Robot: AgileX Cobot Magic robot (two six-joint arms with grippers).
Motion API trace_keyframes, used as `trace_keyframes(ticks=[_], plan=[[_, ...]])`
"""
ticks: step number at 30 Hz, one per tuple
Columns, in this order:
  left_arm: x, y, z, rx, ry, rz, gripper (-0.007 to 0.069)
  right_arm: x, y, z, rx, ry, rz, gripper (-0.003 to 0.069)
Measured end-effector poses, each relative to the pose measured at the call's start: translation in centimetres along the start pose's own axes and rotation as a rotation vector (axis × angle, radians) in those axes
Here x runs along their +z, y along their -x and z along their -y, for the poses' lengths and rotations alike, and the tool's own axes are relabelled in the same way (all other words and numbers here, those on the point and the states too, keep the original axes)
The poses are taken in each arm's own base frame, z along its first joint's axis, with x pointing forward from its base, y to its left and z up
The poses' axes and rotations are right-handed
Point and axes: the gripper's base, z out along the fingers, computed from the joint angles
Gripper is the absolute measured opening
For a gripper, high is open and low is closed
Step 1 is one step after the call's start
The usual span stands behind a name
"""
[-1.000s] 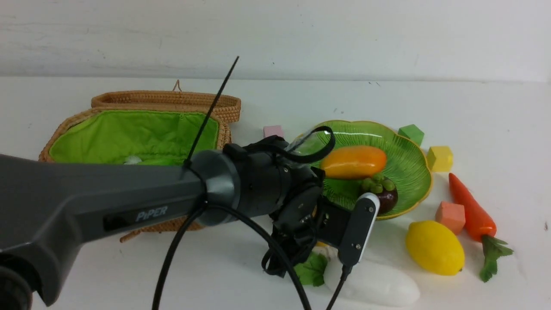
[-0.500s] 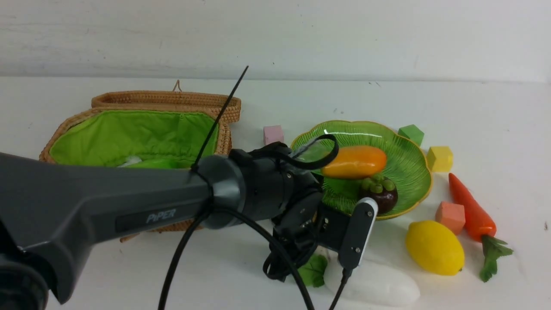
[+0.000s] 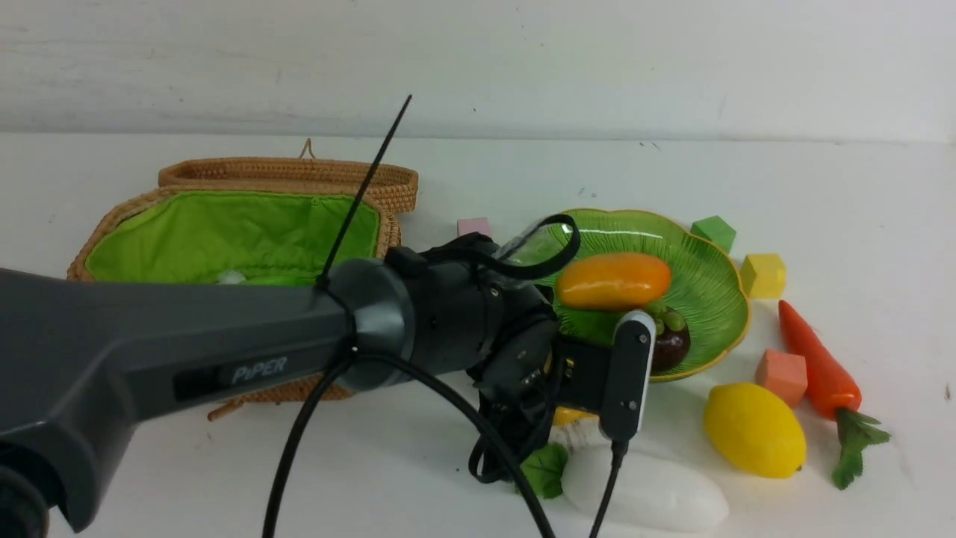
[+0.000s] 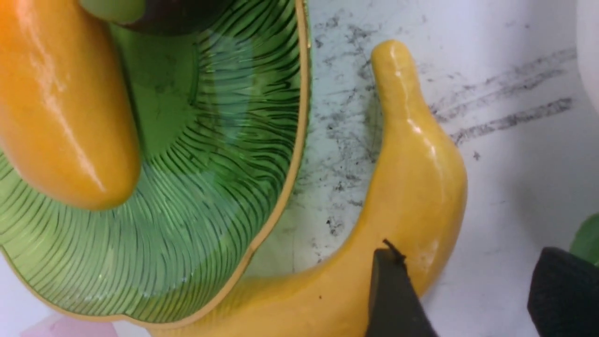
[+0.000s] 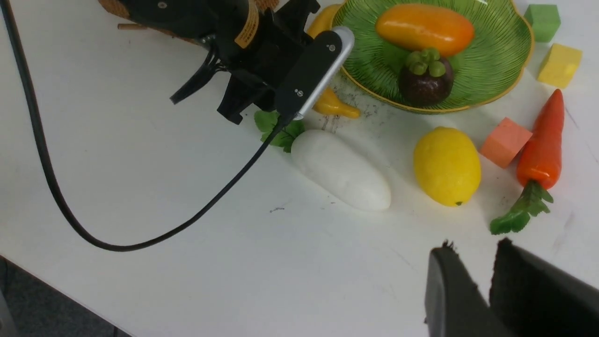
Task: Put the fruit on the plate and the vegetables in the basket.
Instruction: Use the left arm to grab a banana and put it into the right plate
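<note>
The green plate (image 3: 717,254) holds the orange mango (image 3: 612,280) and the purple mangosteen (image 3: 668,336). The yellow banana (image 4: 412,187) lies on the table against the plate's near rim. My left gripper (image 4: 472,262) hangs open just over it, one finger (image 4: 393,295) above the banana's curve and bare table in the gap. The lemon (image 3: 754,430), white radish (image 3: 646,489) and carrot (image 3: 818,366) lie on the table at the right. The basket (image 3: 224,239) stands open at the left. My right gripper (image 5: 473,248) hovers near the table's front, fingers a narrow gap apart, holding nothing.
Foam cubes sit around the plate: pink (image 3: 474,226), green (image 3: 713,232), yellow (image 3: 762,274) and orange (image 3: 780,376). The left arm and its cable (image 3: 299,448) stretch across the front of the basket. The radish leaves (image 3: 541,467) lie right beside the left gripper.
The left wrist dipped toward the plate and came back, now turned slightly. A bit of the banana shows under it. No fruit or vegetable has moved.
</note>
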Motion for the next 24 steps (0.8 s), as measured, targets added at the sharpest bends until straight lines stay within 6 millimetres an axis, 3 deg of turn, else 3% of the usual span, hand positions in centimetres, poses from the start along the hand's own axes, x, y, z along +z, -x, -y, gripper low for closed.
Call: trace_keyframes(ticks=[6, 24], plan=[[0.1, 0.0, -0.2, 0.038, 0.019, 0.013, 0.0438, 0.0, 0.0, -0.1, 0.002, 0.009, 0.001, 0.0153], [2.5, -0.2, 0.2, 0.087, 0.023, 0.014, 0.0444, 0.0, 0.0, -0.3, 0.008, 0.028, 0.003, 0.0152]])
